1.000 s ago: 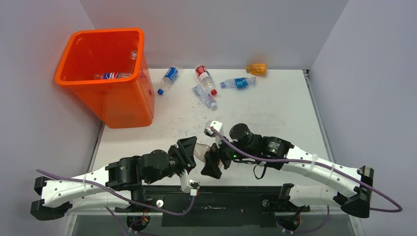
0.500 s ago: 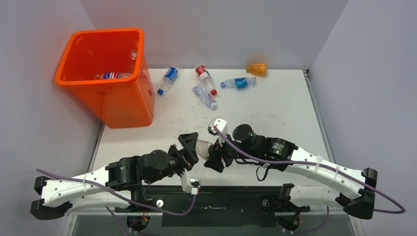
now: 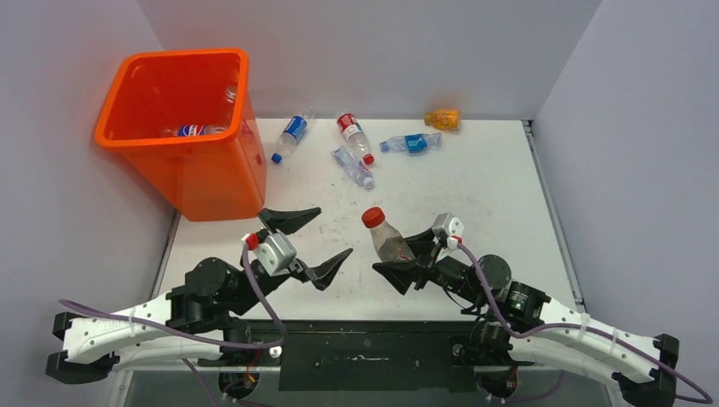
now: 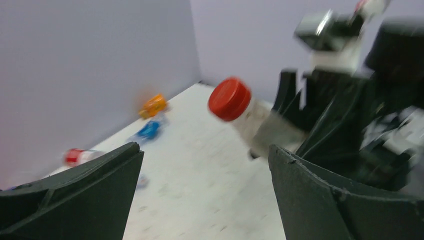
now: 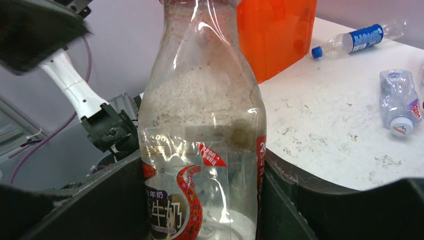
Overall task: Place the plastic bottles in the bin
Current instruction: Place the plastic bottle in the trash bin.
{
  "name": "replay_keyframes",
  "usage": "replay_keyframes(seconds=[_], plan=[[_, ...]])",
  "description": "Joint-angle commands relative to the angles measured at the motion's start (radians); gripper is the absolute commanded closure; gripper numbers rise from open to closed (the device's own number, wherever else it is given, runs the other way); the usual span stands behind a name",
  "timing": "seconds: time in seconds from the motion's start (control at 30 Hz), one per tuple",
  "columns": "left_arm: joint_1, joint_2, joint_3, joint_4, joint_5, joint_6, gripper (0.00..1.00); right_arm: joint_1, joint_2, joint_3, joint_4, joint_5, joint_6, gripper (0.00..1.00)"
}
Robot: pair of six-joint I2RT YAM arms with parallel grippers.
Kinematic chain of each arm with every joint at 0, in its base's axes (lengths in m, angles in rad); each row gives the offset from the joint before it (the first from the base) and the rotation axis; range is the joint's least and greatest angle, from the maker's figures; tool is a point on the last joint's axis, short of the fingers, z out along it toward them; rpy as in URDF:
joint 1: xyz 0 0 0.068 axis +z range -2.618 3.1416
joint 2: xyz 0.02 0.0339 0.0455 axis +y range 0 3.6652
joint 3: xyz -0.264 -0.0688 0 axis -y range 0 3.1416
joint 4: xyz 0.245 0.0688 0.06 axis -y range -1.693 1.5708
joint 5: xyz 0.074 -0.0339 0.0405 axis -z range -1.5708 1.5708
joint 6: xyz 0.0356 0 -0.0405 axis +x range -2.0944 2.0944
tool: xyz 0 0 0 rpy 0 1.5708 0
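Observation:
My right gripper [image 3: 405, 264] is shut on the lower body of a clear bottle [image 3: 386, 236] with a red cap, holding it tilted above the table's near middle. In the right wrist view the bottle [image 5: 200, 100] fills the gap between the two fingers [image 5: 115, 190]. My left gripper [image 3: 314, 244] stands wide open and empty to the bottle's left, apart from it. In the left wrist view the bottle [image 4: 235, 102] shows beyond the open gripper [image 4: 204, 150]. The orange bin [image 3: 212, 174] stands at the far left with bottles [image 3: 193, 130] inside.
Several bottles lie along the table's far edge: a blue-labelled one [image 3: 292, 131], a red-labelled one [image 3: 354, 136], a crushed clear one [image 3: 352, 167], another blue one [image 3: 411, 142] and an orange one [image 3: 443, 119]. Walls close in the table on three sides.
The left gripper opened, let go of the red-capped bottle and rose. The right gripper closed on the bottle and pulled it rightward, now tilted.

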Motion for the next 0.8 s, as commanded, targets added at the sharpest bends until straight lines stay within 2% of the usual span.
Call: replay_keyframes(seconds=[0.0,0.07,0.17,0.27,0.37,0.6,0.77], plan=[[0.009,0.016,-0.165,0.542,0.052,-0.554,0.04,0.0,0.024,-0.097,0.33,0.056,0.031,0.83],[0.027,0.043,-0.186,0.636,0.037,-0.639,0.04,0.004,0.024,-0.128,0.383,0.07,0.025,0.83],[0.095,0.105,-0.098,0.525,0.036,-0.754,0.04,0.011,0.019,-0.164,0.451,0.108,0.027,0.83],[0.194,0.175,0.007,0.37,0.129,-0.895,0.03,0.013,0.037,-0.156,0.455,0.107,0.018,0.83],[0.269,0.225,0.024,0.352,0.215,-0.986,0.0,0.019,0.05,-0.144,0.451,0.108,0.006,0.83],[0.314,0.311,0.052,0.394,0.369,-1.056,0.26,0.038,0.068,-0.127,0.428,0.122,-0.005,0.83],[0.315,0.367,0.11,0.325,0.422,-1.061,0.21,0.051,0.066,-0.118,0.411,0.142,-0.014,0.83]])
